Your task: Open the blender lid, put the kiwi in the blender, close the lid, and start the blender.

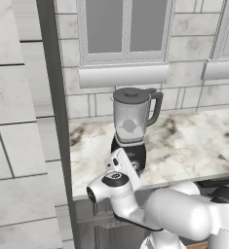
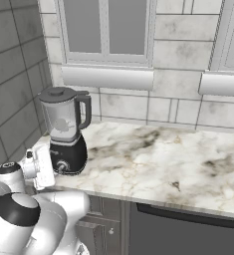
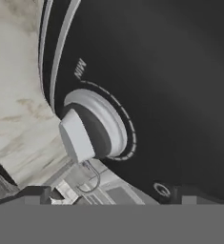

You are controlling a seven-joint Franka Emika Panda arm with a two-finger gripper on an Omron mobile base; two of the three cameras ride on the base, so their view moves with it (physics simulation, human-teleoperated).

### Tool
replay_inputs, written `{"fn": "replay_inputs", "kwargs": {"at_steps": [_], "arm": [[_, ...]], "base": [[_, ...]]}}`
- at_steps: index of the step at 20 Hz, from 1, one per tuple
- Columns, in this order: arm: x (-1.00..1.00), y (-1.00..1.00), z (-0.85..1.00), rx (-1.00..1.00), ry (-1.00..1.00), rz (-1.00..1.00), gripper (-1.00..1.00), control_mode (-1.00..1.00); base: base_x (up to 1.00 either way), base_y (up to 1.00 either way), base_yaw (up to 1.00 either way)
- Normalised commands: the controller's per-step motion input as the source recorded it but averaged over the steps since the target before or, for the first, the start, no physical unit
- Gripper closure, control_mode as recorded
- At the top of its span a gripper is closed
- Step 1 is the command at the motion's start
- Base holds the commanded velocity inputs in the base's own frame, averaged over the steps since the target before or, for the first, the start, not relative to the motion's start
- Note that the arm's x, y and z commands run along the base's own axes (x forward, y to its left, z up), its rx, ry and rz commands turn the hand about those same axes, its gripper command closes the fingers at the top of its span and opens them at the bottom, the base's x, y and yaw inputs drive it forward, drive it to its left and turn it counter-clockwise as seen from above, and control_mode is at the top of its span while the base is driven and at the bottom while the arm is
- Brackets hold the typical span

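Hand view: we see the knob (image 3: 92,126) close ahead on the blender (image 3: 156,81) base, its pointer off MIN
Blender: upright on counter (image 1: 194,146); lid (image 1: 130,92) seated; handle toward our right
Gripper (image 1: 117,163): low, just before the knob; grip we cannot tell

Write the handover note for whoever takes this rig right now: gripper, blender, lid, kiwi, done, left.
Gripper: at the front of the blender base, fingertips just short of the knob; holds nothing, open or shut cannot be told.
Blender: on the marble counter by the left wall.
Blender lid: seated on the jar.
Kiwi: a pale lump inside the jar may be it; unsure.
Done: lid closed, apparently after loading.
Left: turn the knob to start the blender.
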Motion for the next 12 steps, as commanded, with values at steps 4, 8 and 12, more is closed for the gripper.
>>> {"fn": "replay_inputs", "kwargs": {"at_steps": [4, 8, 12], "arm": [[0.40, 0.08, -0.20, 0.01, -0.14, 0.21, -1.00, -1.00], [0.19, 0.01, -0.07, 0.00, -0.05, 0.15, -1.00, -1.00], [-0.30, -0.26, 0.02, 0.00, -0.05, 0.01, -1.00, -1.00]], "base": [[0.00, 0.00, 0.00], [0.00, 0.00, 0.00], [0.00, 0.00, 0.00]]}}
